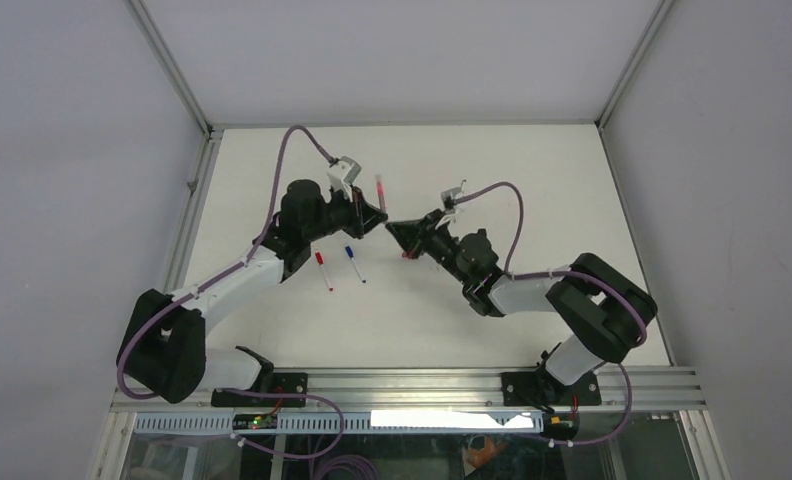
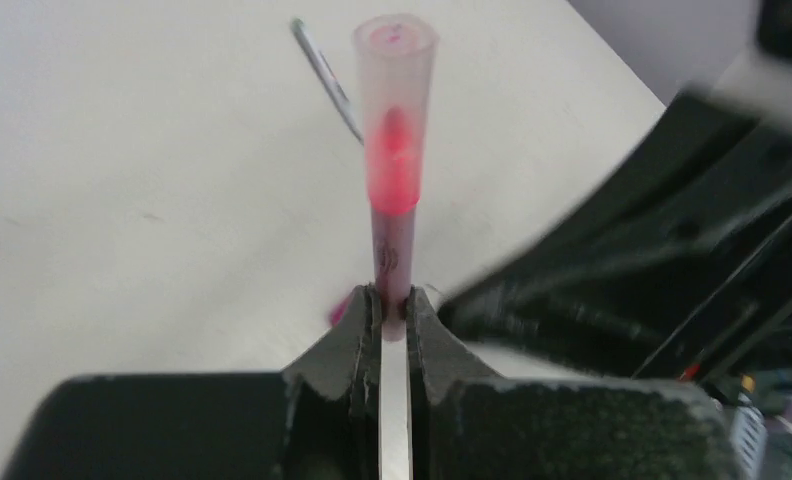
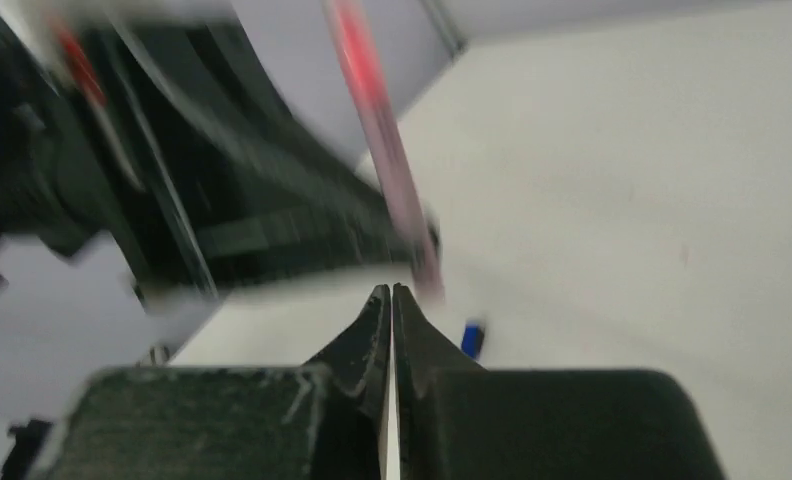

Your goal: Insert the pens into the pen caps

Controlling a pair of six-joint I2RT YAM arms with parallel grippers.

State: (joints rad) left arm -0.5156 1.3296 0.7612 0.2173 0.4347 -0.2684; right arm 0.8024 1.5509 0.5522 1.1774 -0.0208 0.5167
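The pink pen point(image 2: 396, 250) is standing upright in the left hand point(image 2: 392, 305), which is pinching its lower barrel tightly. A translucent cap point(image 2: 394, 100) is sitting over its red tip. The right hand point(image 3: 392, 297) is hanging just beside this pen, fully closed and holding nothing. A red-ended pen point(image 1: 323, 270) and a blue-ended pen point(image 1: 355, 263) are lying side by side on the white desk point(image 1: 472, 310), near the left arm.

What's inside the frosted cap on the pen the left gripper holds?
A red tip shows through the cap. The lower end of the pen sticks out below the left gripper's fingertips.
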